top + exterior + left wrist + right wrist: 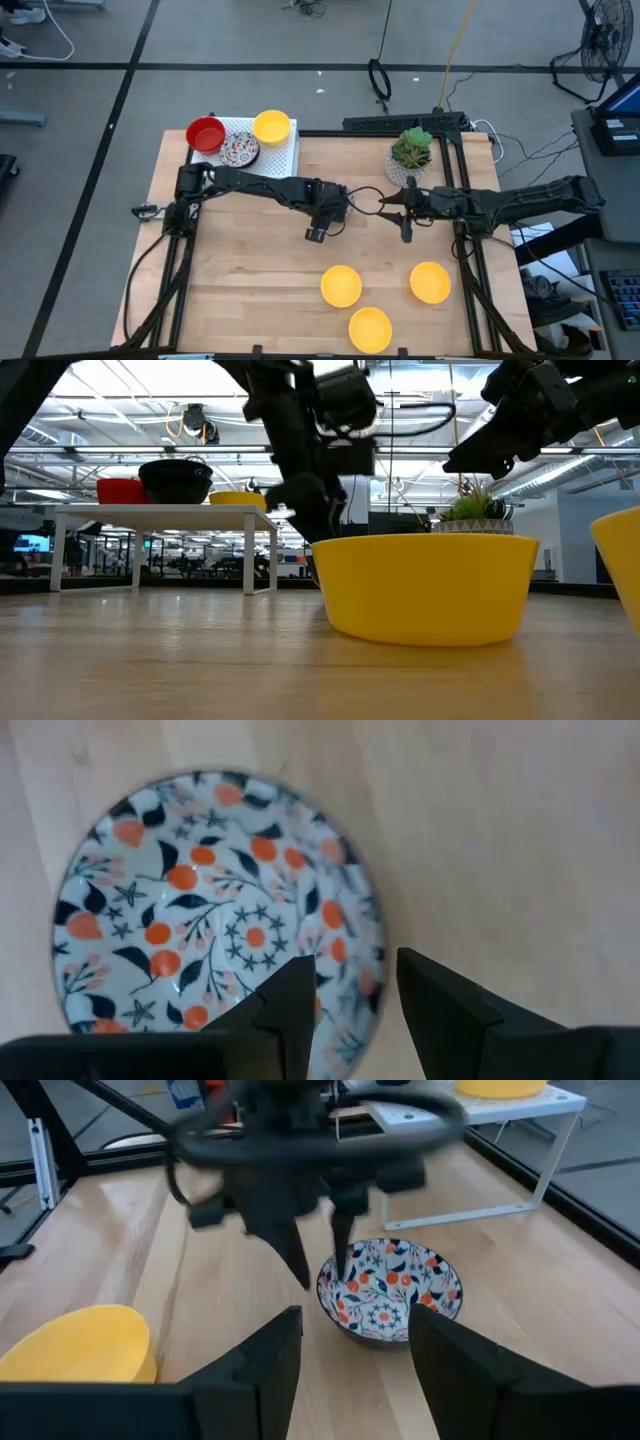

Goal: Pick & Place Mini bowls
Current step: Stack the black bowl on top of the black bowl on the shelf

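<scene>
A white bowl with an orange and dark-blue flower pattern (pixel 392 1288) stands on its base on the table's middle. My left gripper (pixel 355 965) hangs open over it, pointing down. One finger (pixel 290 1005) is inside the bowl and the other (pixel 440 1010) is outside, with the rim (pixel 378 970) in the gap and touching neither. The high view hides this bowl under my left gripper (pixel 320 222). My right gripper (pixel 350 1320) is open and empty, a short way to the table's right of the bowl (pixel 405 222). Three yellow bowls (pixel 340 285) (pixel 430 282) (pixel 370 328) sit near the table's near edge.
A white perforated rack (pixel 285 155) at the far left corner carries a red bowl (pixel 206 134), a patterned bowl (pixel 239 150) and a yellow bowl (pixel 271 126). A white pot with a green plant (pixel 411 155) stands far right of centre. Bare wood lies left of the yellow bowls.
</scene>
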Motion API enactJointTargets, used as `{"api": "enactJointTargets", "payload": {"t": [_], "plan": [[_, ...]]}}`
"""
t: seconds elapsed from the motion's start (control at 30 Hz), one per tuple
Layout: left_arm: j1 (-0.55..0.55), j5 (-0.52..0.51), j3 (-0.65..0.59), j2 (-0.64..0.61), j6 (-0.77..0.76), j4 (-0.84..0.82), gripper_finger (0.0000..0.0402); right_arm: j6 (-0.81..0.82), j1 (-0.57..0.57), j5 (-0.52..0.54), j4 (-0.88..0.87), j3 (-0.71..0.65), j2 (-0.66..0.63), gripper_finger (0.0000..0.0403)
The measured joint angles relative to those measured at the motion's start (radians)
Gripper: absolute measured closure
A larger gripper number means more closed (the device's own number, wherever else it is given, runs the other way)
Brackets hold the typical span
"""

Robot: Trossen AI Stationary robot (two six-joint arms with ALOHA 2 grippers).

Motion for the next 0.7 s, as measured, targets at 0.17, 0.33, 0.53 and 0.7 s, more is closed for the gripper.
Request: {"api": "enactJointTargets", "payload": {"t": [0.17, 0.33, 0.53, 0.7], "plan": [[0.018, -0.002, 0.0, 0.024, -0.029, -0.003, 0.0258, -0.009, 0.0, 0.0, 0.014, 0.0, -0.001, 0.0232], [0.02, -0.002, 0.0, 0.022, -0.028, 0.004, 0.031, -0.024, 0.0, 0.0, 0.017, 0.0, 0.0, 0.0232], [0.02, -0.049, 0.001, 0.019, -0.028, 0.012, 0.0387, -0.016, 0.0, 0.002, 0.017, 0.0, 0.0, 0.0234], [0.013, -0.078, -0.001, -0.009, -0.032, -0.009, 0.0382, 0.029, 0.0, 0.001, 0.017, 0.0, 0.0, 0.0236]]}}
